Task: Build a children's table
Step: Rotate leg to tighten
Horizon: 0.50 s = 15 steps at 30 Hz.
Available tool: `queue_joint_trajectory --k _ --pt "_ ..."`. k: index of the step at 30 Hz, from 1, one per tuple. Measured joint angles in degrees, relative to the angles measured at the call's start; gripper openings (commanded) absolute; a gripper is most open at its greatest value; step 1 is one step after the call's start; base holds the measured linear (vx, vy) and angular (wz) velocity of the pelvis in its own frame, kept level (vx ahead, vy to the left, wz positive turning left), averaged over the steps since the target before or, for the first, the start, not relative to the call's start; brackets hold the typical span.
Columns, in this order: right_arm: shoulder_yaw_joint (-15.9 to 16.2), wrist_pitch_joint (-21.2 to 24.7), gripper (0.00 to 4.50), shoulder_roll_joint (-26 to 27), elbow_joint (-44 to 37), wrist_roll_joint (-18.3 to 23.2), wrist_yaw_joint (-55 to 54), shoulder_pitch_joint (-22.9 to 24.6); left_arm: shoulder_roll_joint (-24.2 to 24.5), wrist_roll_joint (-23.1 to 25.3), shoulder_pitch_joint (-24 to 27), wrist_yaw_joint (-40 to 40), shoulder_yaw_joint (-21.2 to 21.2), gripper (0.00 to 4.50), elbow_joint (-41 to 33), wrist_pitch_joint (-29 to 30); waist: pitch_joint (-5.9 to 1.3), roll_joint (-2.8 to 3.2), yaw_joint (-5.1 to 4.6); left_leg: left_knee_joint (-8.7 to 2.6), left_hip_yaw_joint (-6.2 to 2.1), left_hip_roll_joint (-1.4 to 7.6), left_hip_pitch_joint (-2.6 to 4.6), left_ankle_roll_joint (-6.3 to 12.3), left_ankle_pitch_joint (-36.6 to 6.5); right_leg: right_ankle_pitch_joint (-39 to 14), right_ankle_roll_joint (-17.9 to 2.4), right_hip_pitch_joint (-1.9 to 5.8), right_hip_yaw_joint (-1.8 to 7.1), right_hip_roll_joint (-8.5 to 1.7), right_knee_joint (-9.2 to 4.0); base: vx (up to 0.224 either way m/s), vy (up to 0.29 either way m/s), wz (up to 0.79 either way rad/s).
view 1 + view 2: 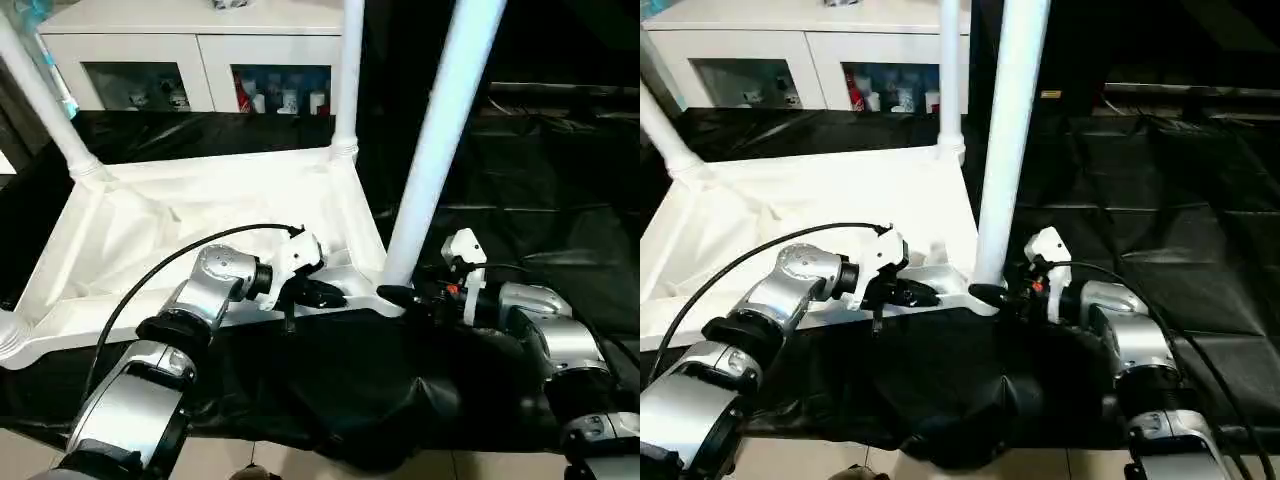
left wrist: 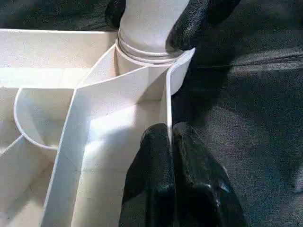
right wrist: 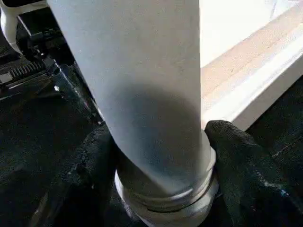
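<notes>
The children's table lies upside down on black cloth, its white ribbed tabletop (image 1: 200, 230) facing up. Three white legs stand in corner sockets: far left (image 1: 40, 100), far right (image 1: 349, 70) and near right (image 1: 440, 130). My left gripper (image 1: 335, 297) is shut on the tabletop's near rim, just left of the near-right corner socket; the left wrist view has the thin rim wall (image 2: 166, 99) pinched between its fingers (image 2: 156, 161). My right gripper (image 1: 395, 295) is shut around the base of the near-right leg (image 3: 151, 94), one black finger (image 3: 236, 161) on each side, just above the socket collar.
A white cabinet (image 1: 200, 50) with glass doors stands behind the table. Black cloth (image 1: 520, 180) covers the floor to the right and front. A black cable (image 1: 160, 270) arcs over my left forearm. A further socket stub (image 1: 8, 335) sits at the tabletop's near-left corner.
</notes>
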Motion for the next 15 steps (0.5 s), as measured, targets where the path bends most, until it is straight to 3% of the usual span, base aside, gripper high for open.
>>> queue_joint_trajectory --k 7,15 --pt "-0.23 -0.16 2.59 0.34 -0.31 0.27 -0.78 0.66 -0.12 0.16 0.04 0.38 -0.02 0.00 0.01 0.01 0.00 0.01 0.06 0.00 0.00 0.00 0.01 0.00 0.00 -0.01 0.01 0.00 0.00 0.00 0.00 0.000 0.000 0.00" --pt "-4.77 -3.61 2.57 9.07 4.75 -1.79 -25.17 -1.53 -4.99 1.95 -3.66 16.74 1.25 0.00 6.16 1.49 -0.06 0.05 -0.91 0.10 0.00 -0.04 0.36 -0.10 0.07 -0.01 0.16 0.27 0.06 -0.02 0.02 0.000 0.000 0.00"
